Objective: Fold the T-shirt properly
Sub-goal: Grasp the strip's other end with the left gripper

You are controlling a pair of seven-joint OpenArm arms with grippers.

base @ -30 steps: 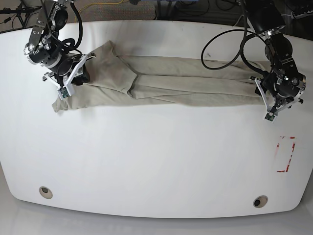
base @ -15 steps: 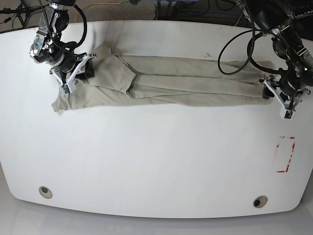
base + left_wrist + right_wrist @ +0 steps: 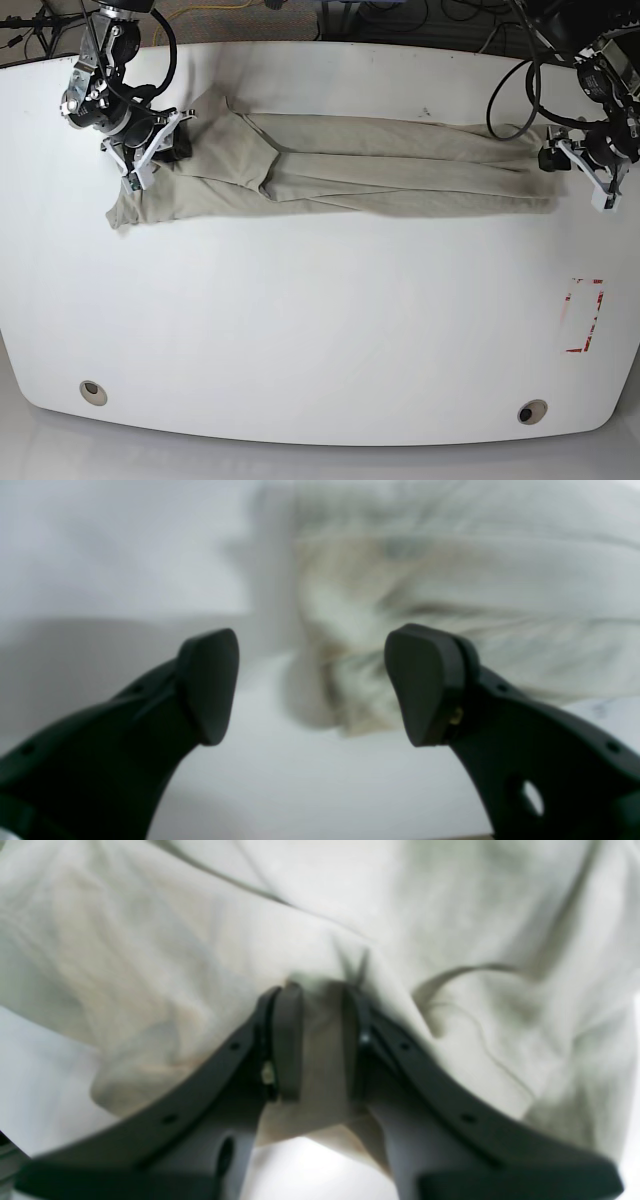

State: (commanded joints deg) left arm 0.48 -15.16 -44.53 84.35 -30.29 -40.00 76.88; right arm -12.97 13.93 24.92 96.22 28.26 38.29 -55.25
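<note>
The khaki T-shirt (image 3: pixel 380 165) lies bunched into a long wrinkled band across the far half of the white table (image 3: pixel 320 320). On the base view's left, my right gripper (image 3: pixel 168 143) sits at the shirt's sleeve end. The right wrist view shows it (image 3: pixel 322 1040) shut on a fold of the T-shirt (image 3: pixel 200 940). My left gripper (image 3: pixel 555 160) is at the band's other end, on the base view's right. In the left wrist view it (image 3: pixel 310 685) is open, holding nothing, and the blurred end of the T-shirt (image 3: pixel 450 580) lies just beyond its fingertips.
A red-marked rectangle (image 3: pixel 585 315) is on the table near its right edge. Two round holes (image 3: pixel 93 392) (image 3: pixel 532 411) sit close to the front edge. Cables (image 3: pixel 430 15) lie beyond the far edge, behind both arms.
My left arm has drawn back to the right and upward, off the shirt's end. My right gripper has shifted slightly toward the far edge with the fold in it.
</note>
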